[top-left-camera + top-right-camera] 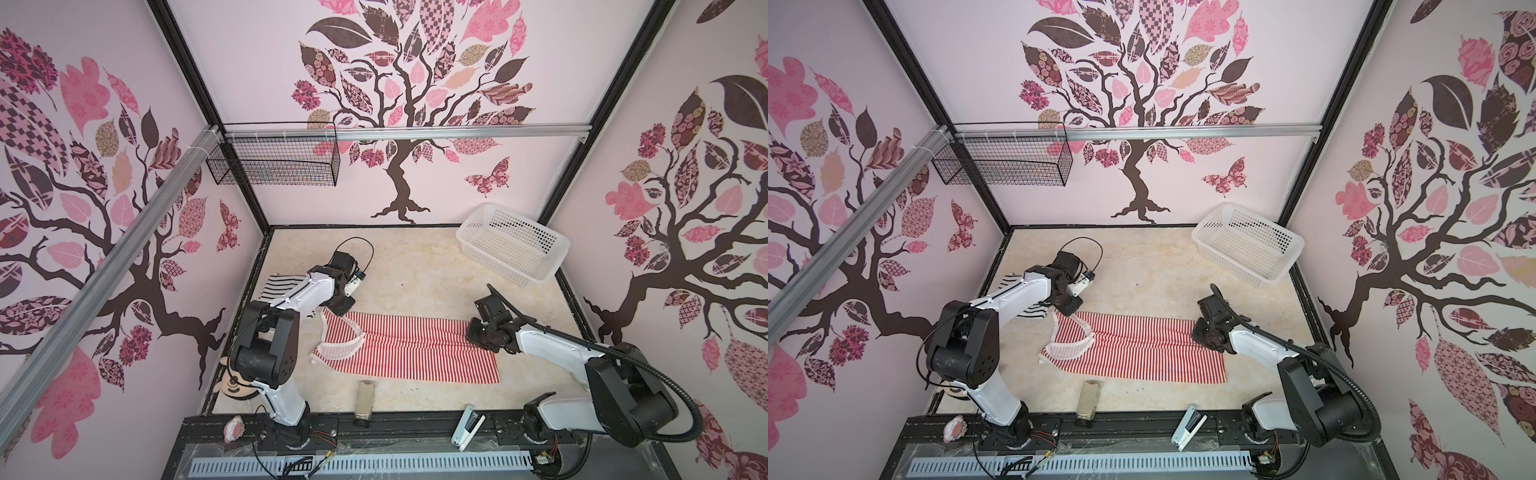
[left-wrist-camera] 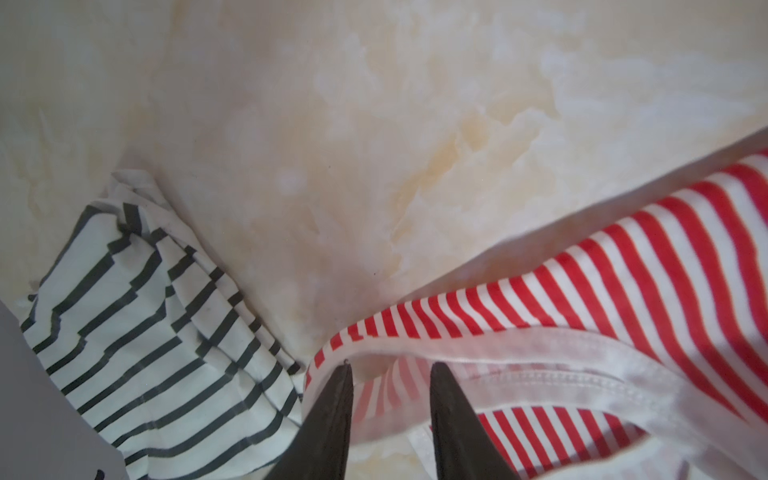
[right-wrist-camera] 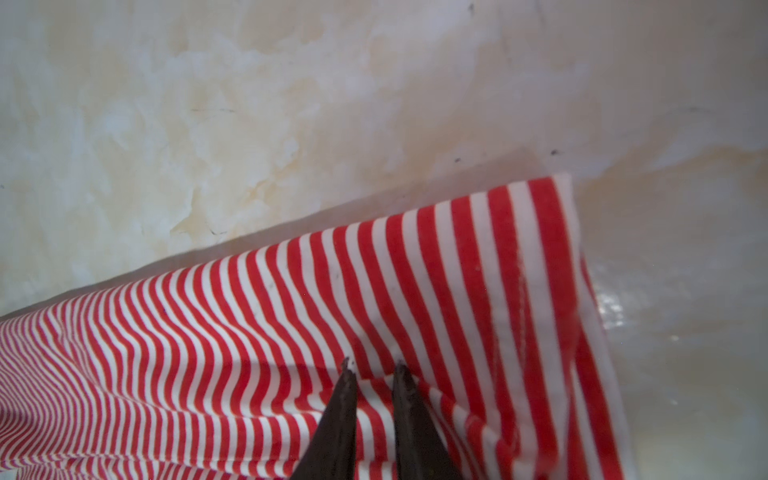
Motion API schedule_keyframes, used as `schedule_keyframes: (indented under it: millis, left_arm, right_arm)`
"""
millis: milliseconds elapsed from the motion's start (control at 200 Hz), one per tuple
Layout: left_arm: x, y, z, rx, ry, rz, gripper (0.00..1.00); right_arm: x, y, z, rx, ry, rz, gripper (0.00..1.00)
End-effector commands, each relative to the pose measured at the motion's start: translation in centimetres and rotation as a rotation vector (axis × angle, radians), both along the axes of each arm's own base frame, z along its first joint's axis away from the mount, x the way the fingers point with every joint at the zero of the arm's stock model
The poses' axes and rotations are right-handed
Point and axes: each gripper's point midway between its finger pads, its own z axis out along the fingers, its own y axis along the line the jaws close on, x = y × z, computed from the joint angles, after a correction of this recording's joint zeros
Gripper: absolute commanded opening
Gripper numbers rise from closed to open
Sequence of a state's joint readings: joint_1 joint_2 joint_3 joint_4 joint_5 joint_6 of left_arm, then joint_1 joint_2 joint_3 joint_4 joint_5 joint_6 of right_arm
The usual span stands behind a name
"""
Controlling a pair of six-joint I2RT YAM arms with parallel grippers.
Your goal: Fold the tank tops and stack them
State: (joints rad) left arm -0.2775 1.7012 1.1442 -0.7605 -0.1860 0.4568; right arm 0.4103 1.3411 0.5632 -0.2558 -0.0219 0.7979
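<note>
Spread red-and-white tank top [image 1: 415, 349]: left gripper [image 2: 390, 365] is part open at its trimmed end, right gripper [image 3: 374, 368] pinches hem end; black-and-white tank top [image 2: 145, 332] just beside left.

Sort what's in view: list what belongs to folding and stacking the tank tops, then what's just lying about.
Job in hand: red-and-white tank top; black-and-white tank top; left gripper and right gripper, one at each end of the red one.
Lying about: white lattice basket; black wire basket on the rail; white stapler-like tool; tan block; plush toy.
</note>
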Motion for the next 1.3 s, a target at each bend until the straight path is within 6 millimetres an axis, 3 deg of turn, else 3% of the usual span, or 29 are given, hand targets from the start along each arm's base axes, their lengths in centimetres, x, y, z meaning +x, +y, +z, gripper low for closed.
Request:
schedule_keyframes:
  millis: [0, 345, 615, 735, 865, 981, 1121, 1291]
  left_arm:
    - [-1.4, 1.3, 0.0, 0.025, 0.005, 0.008, 0.35]
    - [-4.3, 4.4, -1.1, 0.055, 0.034, 0.057, 0.35]
    - [-6.0, 5.6, -2.3, 0.085, 0.051, 0.075, 0.34]
    - [-6.1, 4.0, 0.1, -0.027, 0.003, 0.072, 0.34]
    - [-3.8, 1.9, 4.6, -0.158, -0.124, 0.076, 0.35]
    - [-1.0, 0.4, 6.7, -0.208, -0.155, 0.067, 0.37]
    - [2.3, -1.2, 5.8, -0.181, -0.121, 0.044, 0.37]
    - [4.9, -3.0, 2.6, -0.151, -0.067, 0.019, 0.36]
  right_arm:
    - [-2.6, -1.5, -1.7, -0.062, 0.091, -0.018, 0.21]
    - [-3.3, -2.2, -2.2, -0.083, 0.102, -0.029, 0.21]
    - [-3.9, -2.6, -2.6, -0.096, 0.118, -0.037, 0.22]
    - [-3.8, -2.5, -2.2, -0.094, 0.108, -0.030, 0.22]
    - [-3.6, -2.6, -2.0, -0.097, 0.099, -0.032, 0.23]
    - [-3.6, -2.5, -2.2, -0.095, 0.105, -0.032, 0.23]
    - [-3.6, -2.5, -2.4, -0.097, 0.114, -0.034, 0.23]
    - [-3.6, -2.6, -2.3, -0.100, 0.111, -0.038, 0.23]
